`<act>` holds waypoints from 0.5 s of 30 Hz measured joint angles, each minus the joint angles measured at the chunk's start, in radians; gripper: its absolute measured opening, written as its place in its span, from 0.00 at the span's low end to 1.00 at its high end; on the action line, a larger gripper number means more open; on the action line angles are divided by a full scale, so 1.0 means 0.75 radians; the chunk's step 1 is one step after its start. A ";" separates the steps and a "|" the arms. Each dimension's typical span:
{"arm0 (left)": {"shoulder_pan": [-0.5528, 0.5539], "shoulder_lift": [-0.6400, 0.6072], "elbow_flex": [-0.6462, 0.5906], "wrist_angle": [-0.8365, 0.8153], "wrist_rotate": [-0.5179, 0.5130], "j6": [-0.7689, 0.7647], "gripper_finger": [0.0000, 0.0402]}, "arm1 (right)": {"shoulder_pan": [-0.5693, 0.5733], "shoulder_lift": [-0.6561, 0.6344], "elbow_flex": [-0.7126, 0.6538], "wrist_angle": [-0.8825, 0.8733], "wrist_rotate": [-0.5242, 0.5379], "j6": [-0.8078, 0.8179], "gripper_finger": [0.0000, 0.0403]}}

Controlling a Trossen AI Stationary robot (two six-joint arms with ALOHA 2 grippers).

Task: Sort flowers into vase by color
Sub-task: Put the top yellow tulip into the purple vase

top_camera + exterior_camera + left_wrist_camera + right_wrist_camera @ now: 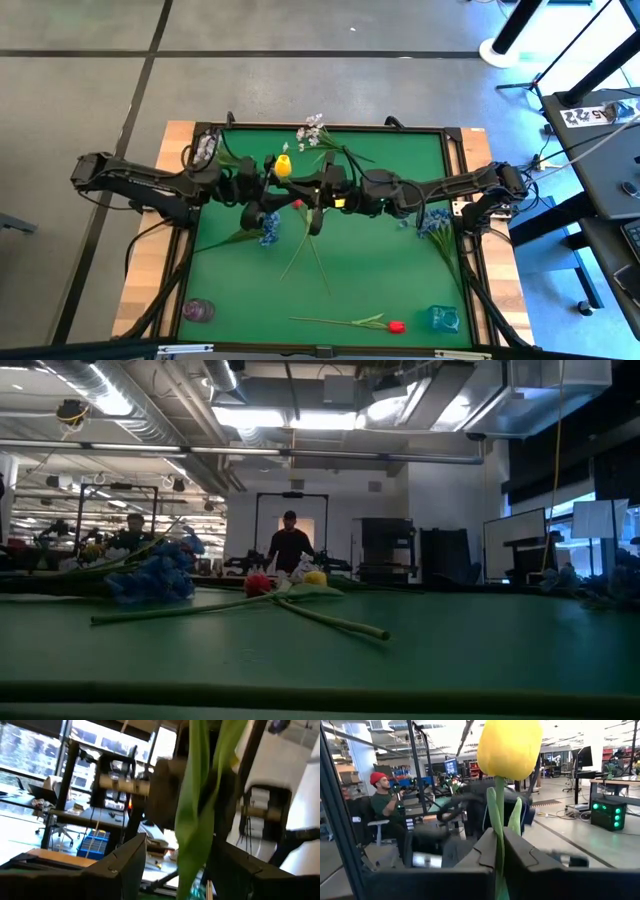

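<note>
In the high view both arms meet over the middle of the green table. My right gripper is shut on a yellow tulip. My left gripper is open, its fingers standing on either side of a green leaf or stem. A red tulip lies under the grippers, its long stem on the table. A blue cluster lies beside it. My right gripper pinches the yellow tulip's stem a short way below the head, between its two fingers, with a leaf beside it. The fingers come level from the table's right. The tulip stands upright above them. My left gripper: I cannot tell whether its fingers touch the green leaf.
A purple vase and a teal vase stand at the near corners. Another red tulip lies at the near edge, a white spray at the far edge, a second blue cluster on the right. People are beyond the table.
</note>
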 joint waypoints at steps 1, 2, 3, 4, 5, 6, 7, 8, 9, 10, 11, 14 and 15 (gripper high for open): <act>0.000 0.001 0.006 -0.004 -0.001 -0.008 0.48 | 0.000 0.000 0.000 -0.001 0.008 0.002 0.07; 0.000 0.001 0.009 -0.017 -0.002 -0.009 0.47 | 0.000 0.000 0.000 0.001 0.015 0.004 0.08; 0.000 0.001 0.010 -0.036 -0.003 -0.009 0.45 | 0.000 0.000 0.000 0.003 0.018 0.004 0.09; 0.000 0.001 0.010 -0.061 -0.003 -0.009 0.42 | 0.000 0.000 0.000 0.003 0.021 0.004 0.11; 0.000 0.001 0.010 -0.087 -0.003 -0.011 0.39 | 0.000 0.000 0.000 0.002 0.020 0.004 0.12; 0.000 0.002 0.010 -0.113 -0.006 -0.011 0.35 | 0.000 0.000 0.000 0.002 0.020 0.005 0.14; 0.000 0.002 0.010 -0.134 -0.013 -0.016 0.30 | 0.000 0.000 0.000 0.001 0.020 0.005 0.16; -0.004 0.002 0.010 -0.146 -0.031 -0.036 0.24 | 0.000 -0.001 0.000 0.000 0.020 0.005 0.18; -0.010 0.002 0.010 -0.149 -0.058 -0.065 0.18 | 0.001 -0.001 0.000 -0.002 0.019 0.005 0.21; -0.015 -0.003 0.010 -0.150 -0.081 -0.094 0.11 | 0.001 -0.001 0.000 -0.002 0.017 0.005 0.23; -0.021 -0.010 0.009 -0.153 -0.096 -0.109 0.06 | 0.000 -0.001 0.000 0.001 0.011 0.005 0.26; -0.030 -0.039 0.009 -0.152 -0.092 -0.075 0.04 | 0.003 -0.024 0.000 0.000 -0.030 0.010 0.34; -0.034 -0.052 0.009 -0.152 -0.073 -0.033 0.04 | 0.008 -0.040 0.000 0.000 -0.038 0.011 0.37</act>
